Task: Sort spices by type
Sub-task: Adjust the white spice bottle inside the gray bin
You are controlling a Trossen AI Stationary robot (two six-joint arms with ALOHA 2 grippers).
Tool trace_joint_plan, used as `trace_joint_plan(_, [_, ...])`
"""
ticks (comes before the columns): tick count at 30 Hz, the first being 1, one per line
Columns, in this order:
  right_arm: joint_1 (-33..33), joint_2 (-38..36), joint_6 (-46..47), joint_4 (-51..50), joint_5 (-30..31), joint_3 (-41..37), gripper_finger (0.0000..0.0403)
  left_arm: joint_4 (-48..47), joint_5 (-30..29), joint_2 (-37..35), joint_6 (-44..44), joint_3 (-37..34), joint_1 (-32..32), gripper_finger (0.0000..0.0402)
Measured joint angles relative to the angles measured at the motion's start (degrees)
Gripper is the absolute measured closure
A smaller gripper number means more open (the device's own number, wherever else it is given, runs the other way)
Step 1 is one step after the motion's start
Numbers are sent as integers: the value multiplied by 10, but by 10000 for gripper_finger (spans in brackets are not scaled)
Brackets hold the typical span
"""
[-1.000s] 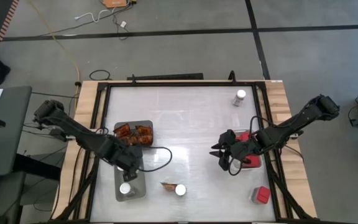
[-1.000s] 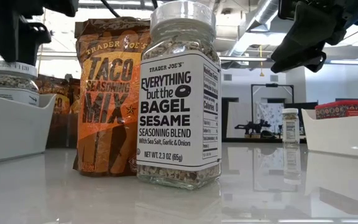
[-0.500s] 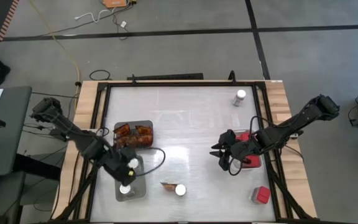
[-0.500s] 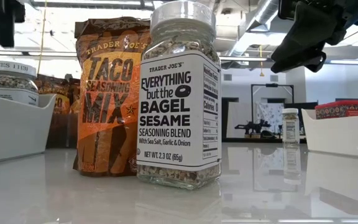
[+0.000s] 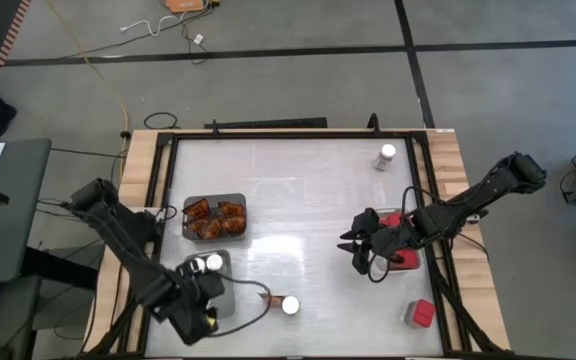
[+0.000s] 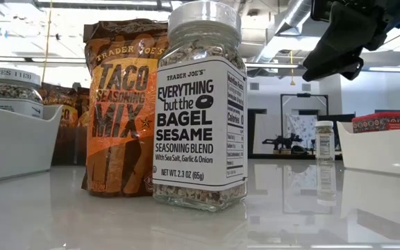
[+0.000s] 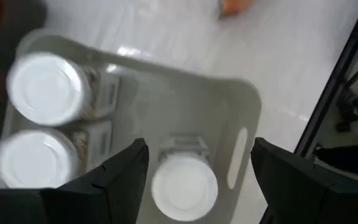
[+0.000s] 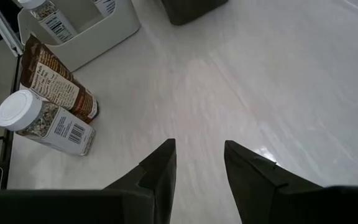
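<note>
Three white-lidded jars stand in the grey tray (image 5: 224,272) at the near left: two at its far end (image 5: 206,264), one (image 7: 183,186) at its near end. My left gripper (image 7: 197,149) hangs open above that near jar, clear of it. At the near middle an orange-brown packet (image 6: 120,104) and another jar (image 6: 201,104) stand on their bases. Packets fill a dark tray (image 5: 215,216). At the right, my right gripper (image 8: 201,155) waits open and empty above the table, beside a white tray (image 5: 408,262) holding red boxes (image 5: 394,218).
One jar (image 5: 386,155) stands alone at the far right and a red box (image 5: 423,313) lies near the right front corner. A black frame (image 5: 168,140) rims the table. The middle of the table (image 5: 298,200) is bare.
My left gripper has swung from over the grey tray's far end toward the table's near left corner, staying open. The two jars at the tray's far end have come into view, and the arm has left the low view.
</note>
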Motion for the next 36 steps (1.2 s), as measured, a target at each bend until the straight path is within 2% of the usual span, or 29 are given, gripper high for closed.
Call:
trace_joint_plan(7, [0,0,-1,0,0,0,241,-17,-9,6,-68,-12,-35,129])
trace_joint_plan(15, [0,0,-2,0,0,0,241,-20,-13,6,-46,-18,-39,129])
trace_joint_plan(23, [0,0,-1,0,0,0,241,31,5,5,-49,-72,-36,129])
trace_joint_plan(30, [0,0,0,1,0,0,241,63,12,4,-49,-89,-35,130])
trace_joint_plan(33, [0,0,0,1,0,0,241,60,14,4,-48,-89,-35,142])
trace_joint_plan(36, [0,0,2,1,0,0,241,59,14,4,-40,-89,-35,170])
